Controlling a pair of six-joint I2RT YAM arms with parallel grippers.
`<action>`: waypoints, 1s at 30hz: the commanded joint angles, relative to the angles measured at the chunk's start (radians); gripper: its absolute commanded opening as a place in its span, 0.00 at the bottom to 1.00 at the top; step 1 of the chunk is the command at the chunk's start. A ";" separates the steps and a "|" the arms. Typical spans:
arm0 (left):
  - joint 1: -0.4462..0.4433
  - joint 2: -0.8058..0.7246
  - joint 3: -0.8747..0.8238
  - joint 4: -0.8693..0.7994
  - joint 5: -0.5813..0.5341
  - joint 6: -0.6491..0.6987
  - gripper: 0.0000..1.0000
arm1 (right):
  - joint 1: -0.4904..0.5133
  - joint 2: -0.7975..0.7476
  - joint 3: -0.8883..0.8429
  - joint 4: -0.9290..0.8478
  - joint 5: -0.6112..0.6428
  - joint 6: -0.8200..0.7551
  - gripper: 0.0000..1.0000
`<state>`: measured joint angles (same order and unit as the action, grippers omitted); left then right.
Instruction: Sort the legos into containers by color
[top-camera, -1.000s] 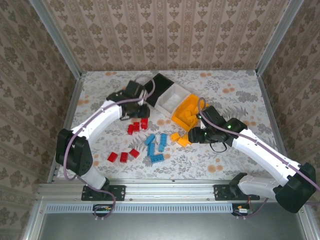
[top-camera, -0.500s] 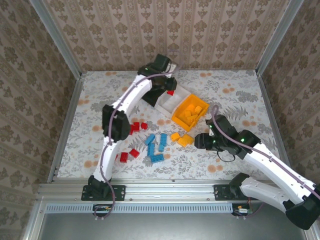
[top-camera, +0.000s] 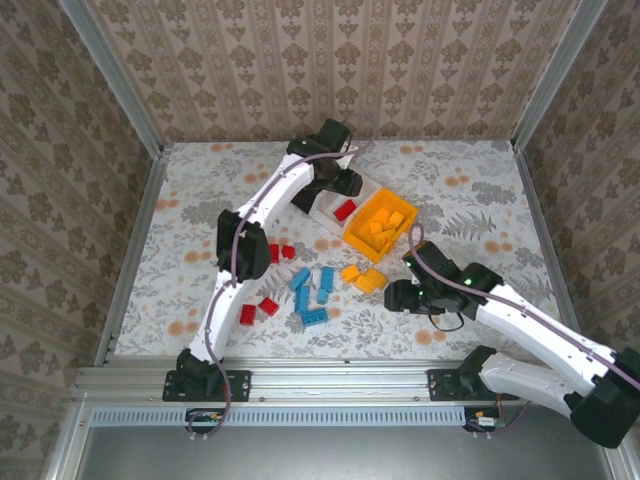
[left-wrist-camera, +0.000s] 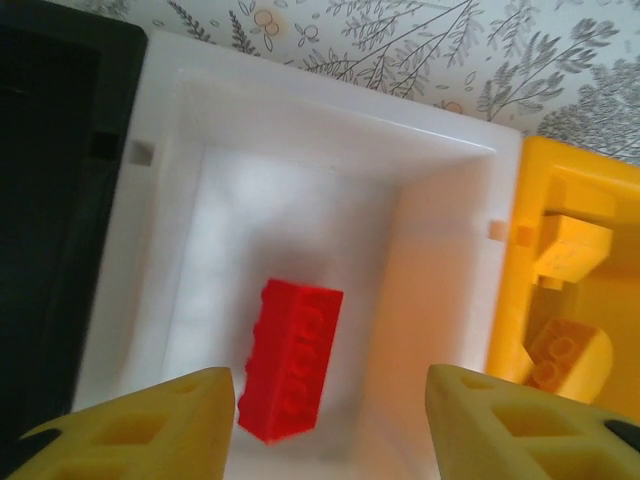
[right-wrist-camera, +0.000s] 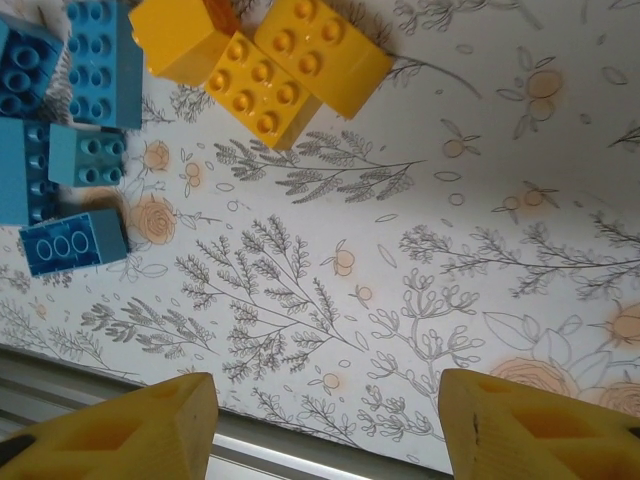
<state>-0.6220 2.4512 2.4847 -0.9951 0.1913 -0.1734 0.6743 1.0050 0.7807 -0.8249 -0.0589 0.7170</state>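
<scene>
Over the white bin (left-wrist-camera: 330, 110), left fingers (left-wrist-camera: 140, 425) spread above red brick (left-wrist-camera: 292, 358), right fingers (right-wrist-camera: 110, 430) spread by front rail (top-camera: 340, 376)

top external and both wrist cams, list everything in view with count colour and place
black bin: one, black, left end of the bin row
white bin: one, white, middle of the row
orange bin: one, orange, right end of the row
binned red brick: one, red, in the white bin
binned orange bricks: several, orange, in the orange bin
loose red bricks: about four showing, red, table left of centre
blue bricks: about five, blue, table centre
loose orange bricks: three, orange, right of the blue ones
table: one, floral cover
left end effector: open, above the white bin
right end effector: open, empty, above the table by the loose orange bricks
</scene>
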 joint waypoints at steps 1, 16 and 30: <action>0.004 -0.227 -0.109 -0.021 -0.046 0.031 0.56 | 0.029 0.067 0.056 0.056 -0.006 -0.014 0.63; 0.119 -1.140 -1.352 0.145 -0.136 -0.168 0.63 | 0.268 0.649 0.416 0.159 -0.065 -0.129 0.69; 0.236 -1.407 -1.577 0.120 -0.089 -0.202 0.70 | 0.389 0.880 0.532 0.133 -0.019 -0.068 0.90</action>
<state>-0.3969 1.0538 0.9226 -0.8631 0.0837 -0.3679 1.0546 1.8610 1.2793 -0.6621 -0.1081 0.6285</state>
